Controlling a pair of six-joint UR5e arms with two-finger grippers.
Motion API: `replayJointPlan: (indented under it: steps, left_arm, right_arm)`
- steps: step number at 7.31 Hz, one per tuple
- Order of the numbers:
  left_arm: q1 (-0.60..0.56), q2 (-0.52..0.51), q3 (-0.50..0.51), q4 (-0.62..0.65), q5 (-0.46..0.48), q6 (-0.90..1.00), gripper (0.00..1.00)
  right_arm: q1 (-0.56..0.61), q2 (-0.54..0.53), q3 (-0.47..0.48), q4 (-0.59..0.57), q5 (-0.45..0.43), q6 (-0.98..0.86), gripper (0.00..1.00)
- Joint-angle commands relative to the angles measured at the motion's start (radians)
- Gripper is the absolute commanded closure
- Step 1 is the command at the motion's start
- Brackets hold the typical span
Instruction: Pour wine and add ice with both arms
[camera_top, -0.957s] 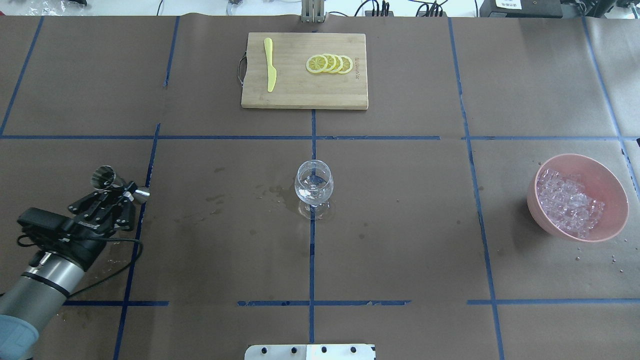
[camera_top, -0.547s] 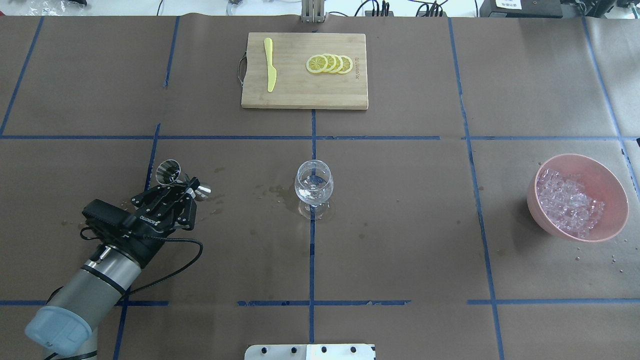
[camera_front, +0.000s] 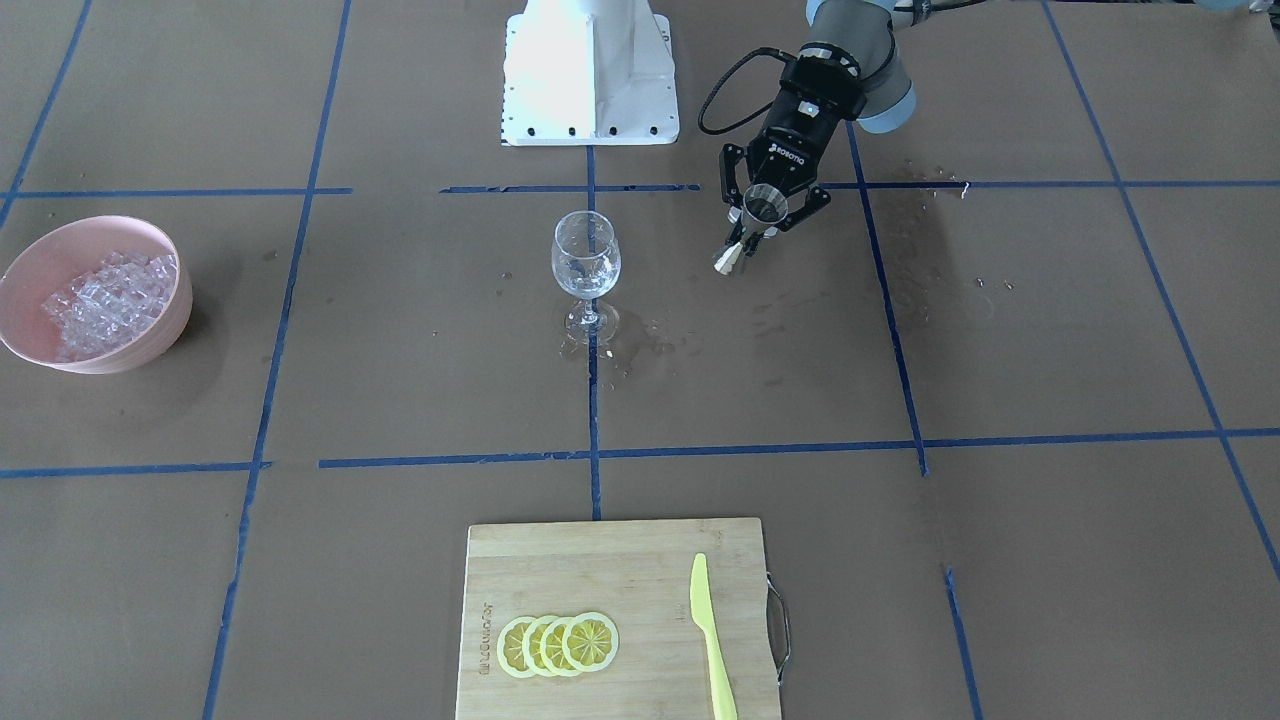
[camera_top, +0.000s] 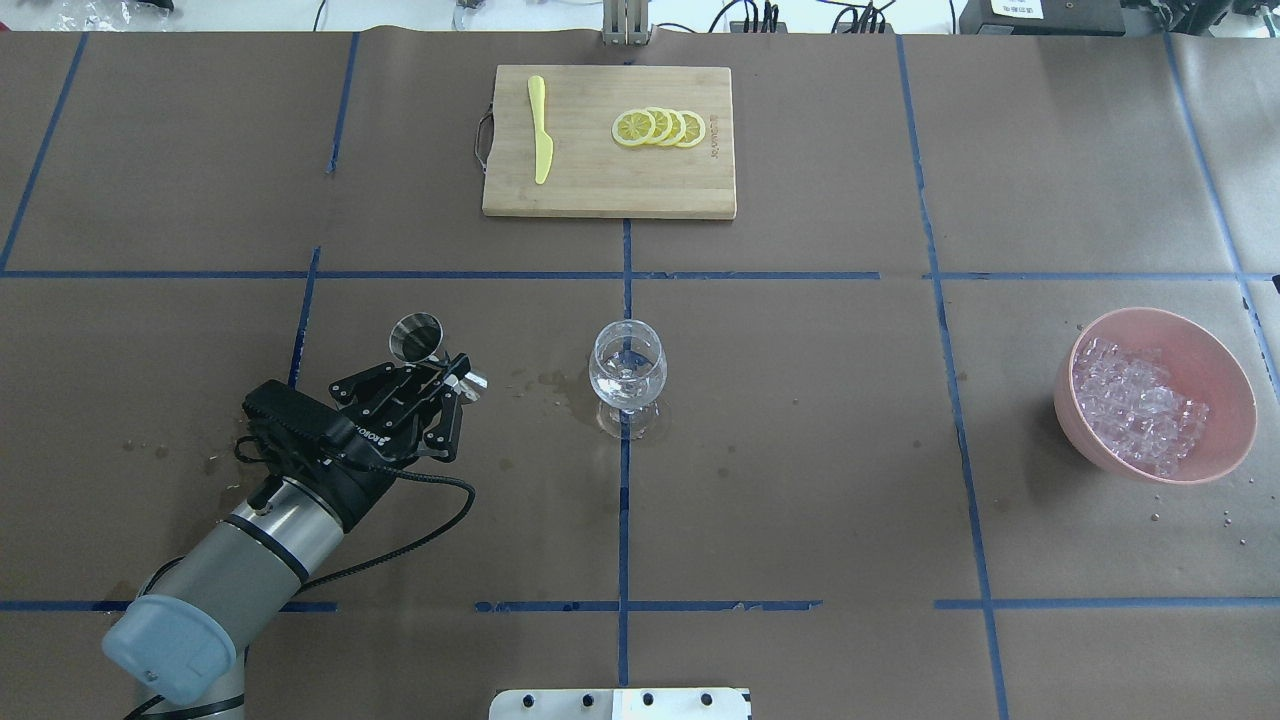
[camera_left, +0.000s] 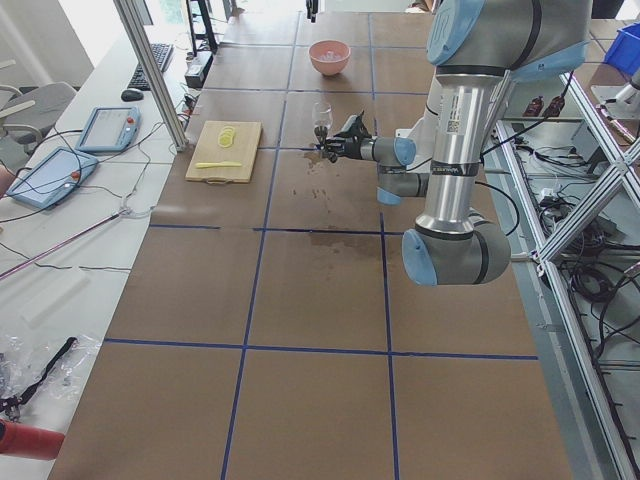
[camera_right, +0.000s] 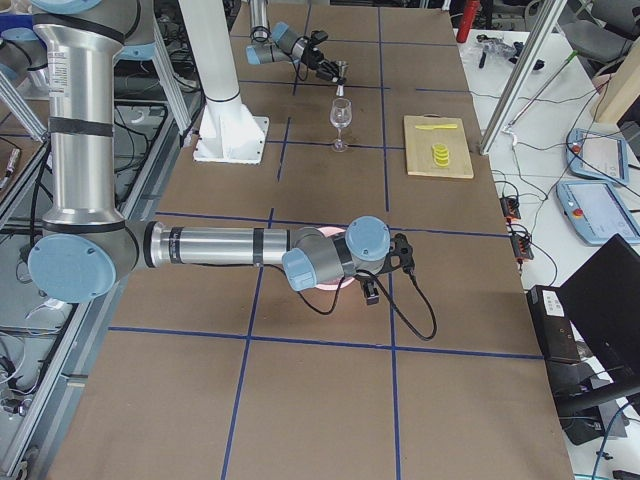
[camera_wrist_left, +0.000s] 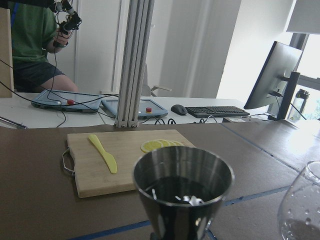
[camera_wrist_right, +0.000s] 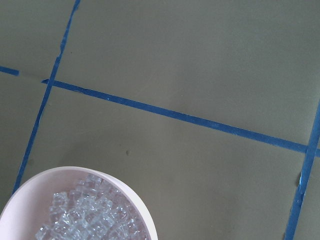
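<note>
The left gripper (camera_top: 447, 378) was pinched on the waist of the jigger (camera_top: 417, 338), held mouth-up. The glass (camera_top: 627, 372) stood near on the robot's right of it, not touching. Well beyond that the ice (camera_top: 1135, 400) lay heaped in the bowl (camera_top: 1205, 340), with the right gripper (camera_right: 370, 290) over it; that one was spread.

"ROBOTIQ" on the left gripper (camera_front: 765, 222), engraved mark on cutting board (camera_front: 640, 570) too small to read
</note>
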Motion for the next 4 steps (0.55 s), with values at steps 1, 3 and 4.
replayJointPlan:
  steps: [1, 3, 4]
  left_arm:
    - [-0.006, -0.018, -0.018, 0.018, -0.053, 0.076, 1.00]
    - [-0.014, -0.053, -0.035, 0.076, -0.057, 0.083, 1.00]
    - [-0.017, -0.084, -0.036, 0.133, -0.057, 0.085, 1.00]
  right_arm:
    - [0.000, 0.000, 0.002, 0.000, 0.002, 0.000, 0.00]
    - [0.000, 0.000, 0.001, 0.000, 0.000, 0.000, 0.00]
    - [0.000, 0.000, -0.001, 0.000, 0.000, 0.000, 0.00]
